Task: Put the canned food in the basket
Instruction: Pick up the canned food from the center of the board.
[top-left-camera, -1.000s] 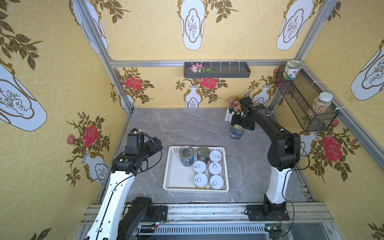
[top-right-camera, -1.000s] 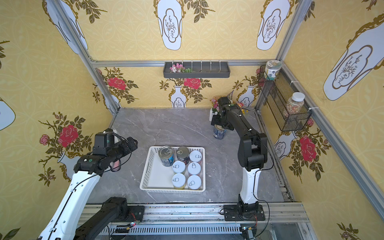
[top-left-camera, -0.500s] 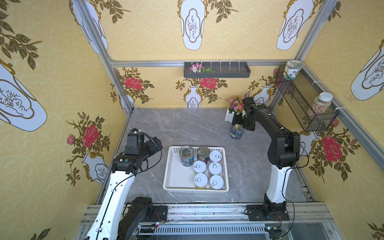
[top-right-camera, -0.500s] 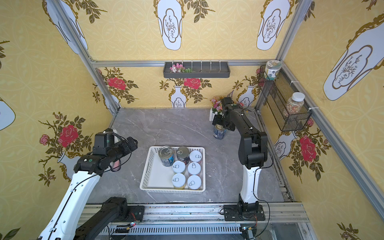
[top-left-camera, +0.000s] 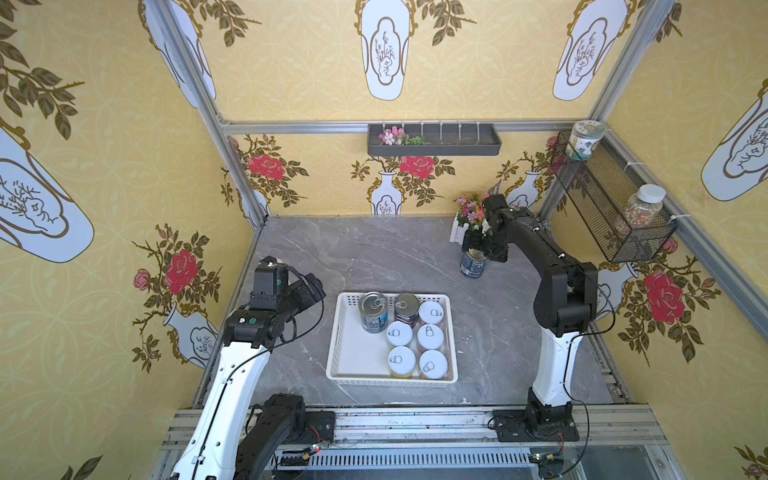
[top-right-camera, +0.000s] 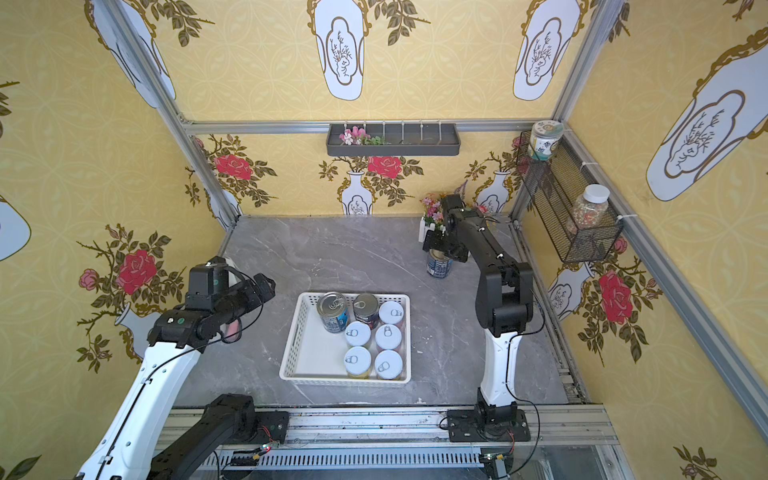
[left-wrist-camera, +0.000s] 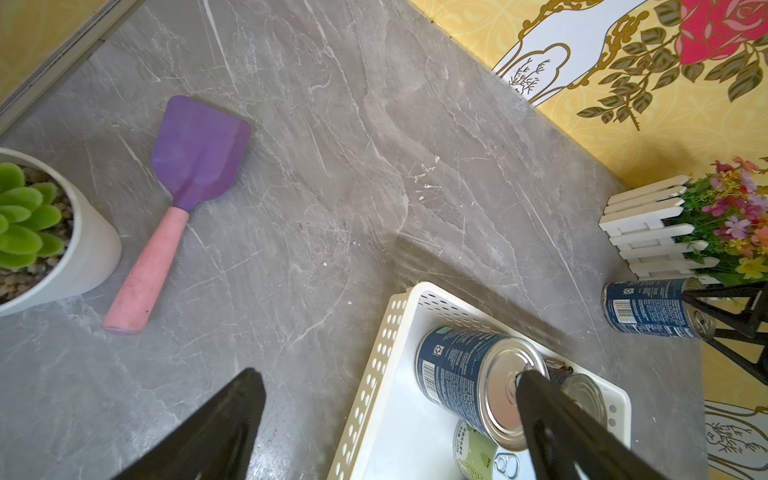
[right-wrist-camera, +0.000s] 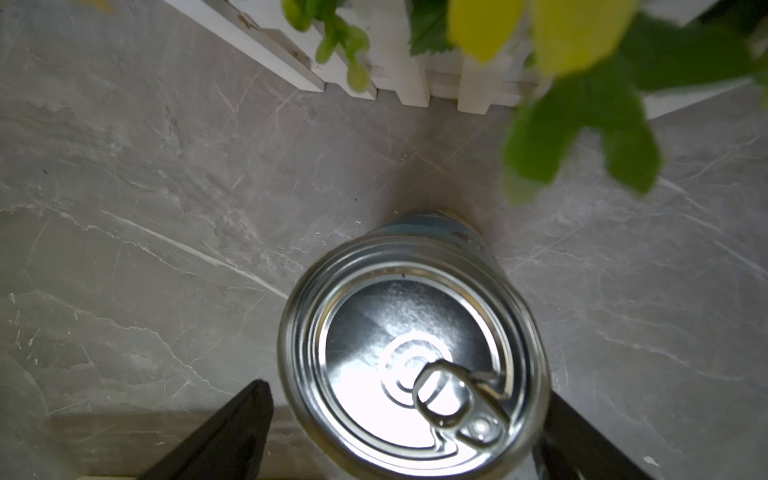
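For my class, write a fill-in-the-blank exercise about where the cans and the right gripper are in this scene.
The white basket holds ___ cans.
Of those, ___ have white lids.
The lone can outside it has a dark ___ label.
The right gripper straddles that can with jaws ___.
Missing words: seven, five, blue, open.

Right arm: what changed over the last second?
The right hand edged slightly, seemingly lower, around the lone blue can, jaws open astride it, no grip yet. That can, the left hand, the basket and its seven cans stayed put.
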